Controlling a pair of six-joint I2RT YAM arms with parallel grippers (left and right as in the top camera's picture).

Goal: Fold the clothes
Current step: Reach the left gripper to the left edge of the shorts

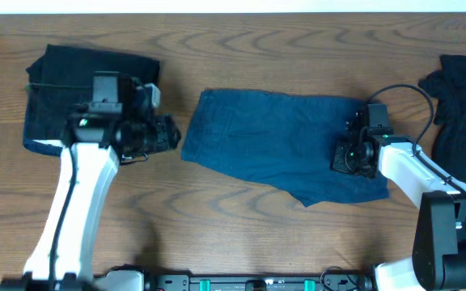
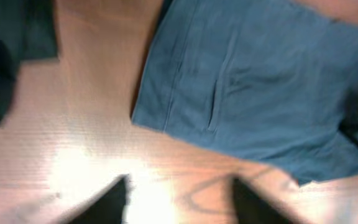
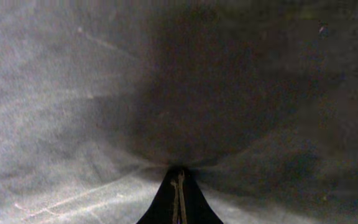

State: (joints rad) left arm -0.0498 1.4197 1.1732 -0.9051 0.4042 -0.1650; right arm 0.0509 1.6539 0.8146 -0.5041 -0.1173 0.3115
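Lying flat, navy cloth (image 1: 281,141), long axis left-right

Dark cloths, brown wood grain
The counter (image 1: 233,234) is warm brown with swirling grain; at its middle the navy-blue cloth (image 1: 285,145) is plain; the white-edged black cloth (image 1: 55,97) is at the far left corner, the plain black cloth (image 1: 459,105) at the right edge.

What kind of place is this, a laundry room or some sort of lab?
Most likely a robotics lab bench, not a laundry room: a left arm and right arm stand at a wood-grain table, with a navy cloth spread between one black garment and another.
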